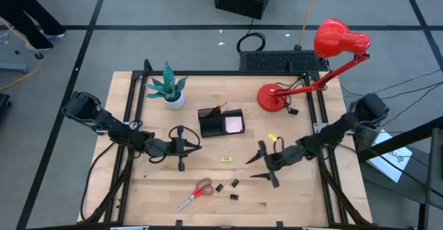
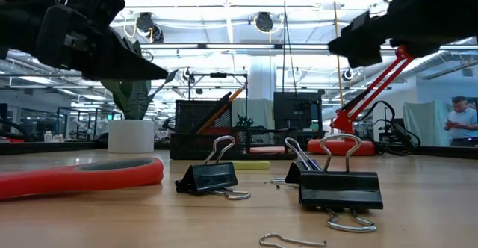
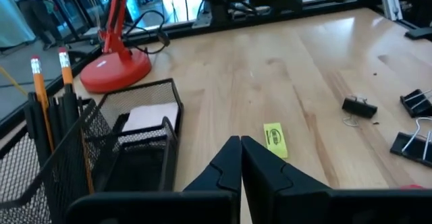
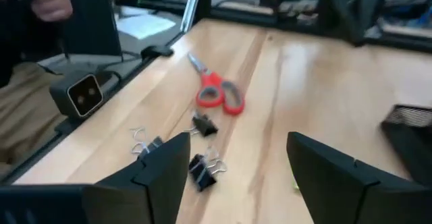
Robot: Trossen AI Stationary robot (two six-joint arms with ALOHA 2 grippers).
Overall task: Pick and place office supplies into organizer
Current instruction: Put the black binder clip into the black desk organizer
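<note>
The black mesh organizer [image 1: 221, 122] [image 3: 128, 143] stands mid-table and holds orange pencils [image 3: 40, 96] and the pink sticky-note pad [image 1: 234, 124]. The small yellow piece [image 1: 226, 159] [image 3: 275, 140] lies flat in front of it. Red-handled scissors [image 1: 196, 193] [image 4: 216, 92] and three black binder clips [image 1: 234, 183] [image 4: 202, 170] lie near the table's near edge. My left gripper [image 1: 196, 146] [image 3: 239, 150] hovers shut, left of the yellow piece and in front of the organizer. My right gripper [image 1: 255, 167] [image 4: 236, 156] hovers open to the right of the clips, pointing toward them.
A potted teal plant [image 1: 170, 91] stands at the far left and a red desk lamp [image 1: 277, 97] at the far right, its head [image 1: 339, 39] beyond the table edge. A black keyboard [image 1: 280, 62] lies behind the table. A loose wire clip handle [image 2: 291, 240] lies near the low camera.
</note>
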